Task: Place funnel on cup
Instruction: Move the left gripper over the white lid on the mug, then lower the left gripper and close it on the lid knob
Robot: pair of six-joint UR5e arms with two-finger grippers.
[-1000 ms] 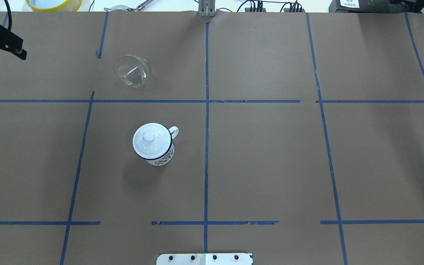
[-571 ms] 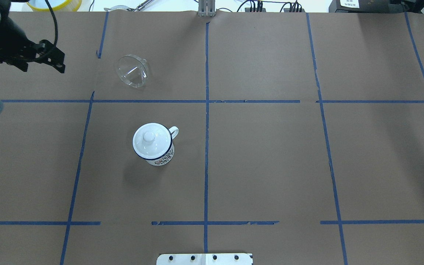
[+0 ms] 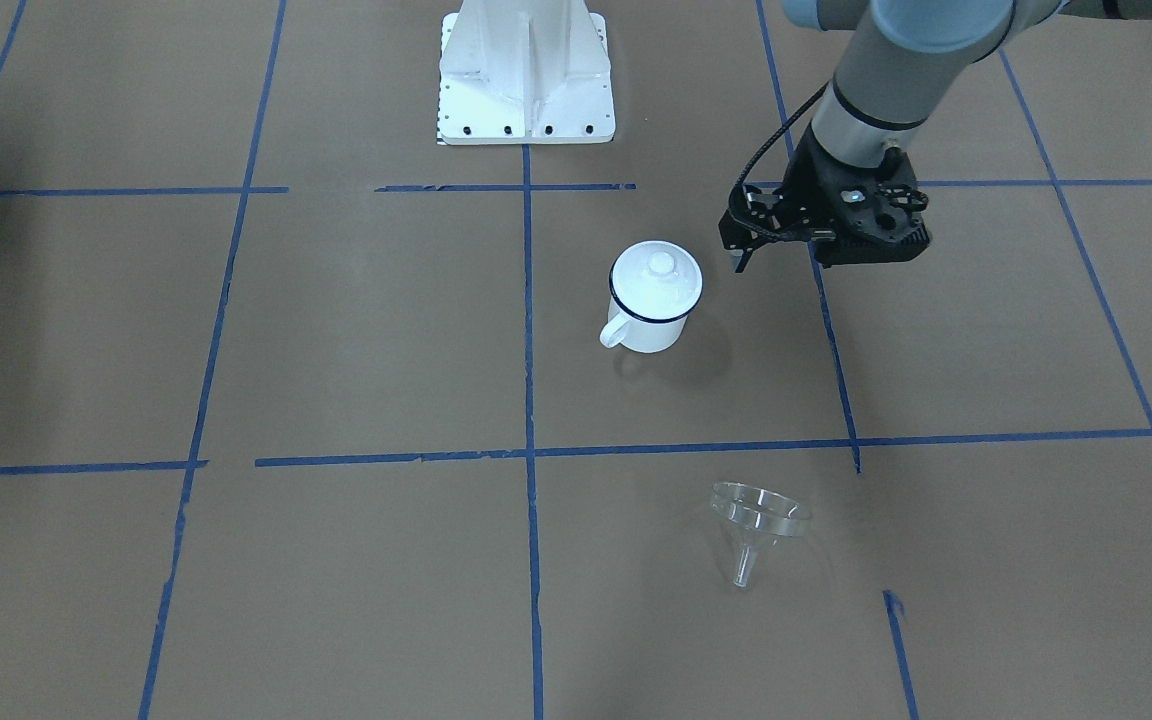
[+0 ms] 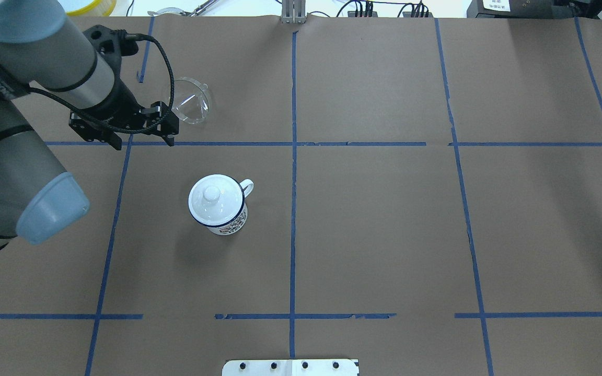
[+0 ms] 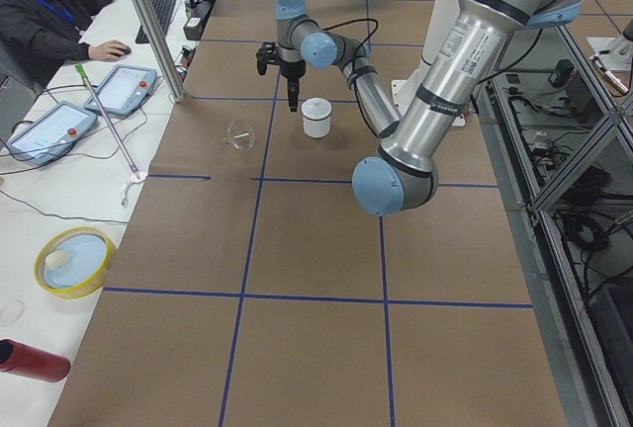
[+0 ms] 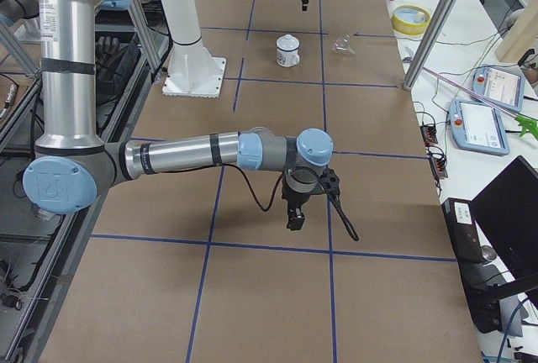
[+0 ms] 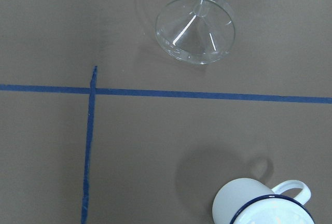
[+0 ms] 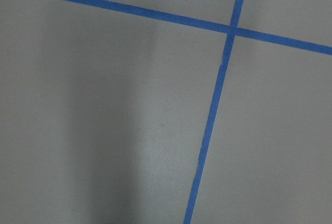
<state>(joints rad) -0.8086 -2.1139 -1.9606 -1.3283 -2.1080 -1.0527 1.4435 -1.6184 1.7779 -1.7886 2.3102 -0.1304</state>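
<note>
Two spread fingers show on the left gripper [image 4: 143, 142], which hovers beside the funnel [image 4: 190, 102] lying at upper left of the overhead view. Below it stands the lidded cup [image 4: 228, 224]. Whether the right gripper [image 6: 296, 222] is spread or pressed together, I cannot tell.

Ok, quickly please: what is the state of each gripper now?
Left gripper: open, fingers spread, holding nothing.
Right gripper: cannot be told; only the side view shows it.

brown paper-covered table [image 4: 384, 235], blue tape grid [image 4: 292, 235]; white side bench [image 5: 59, 185].
</note>
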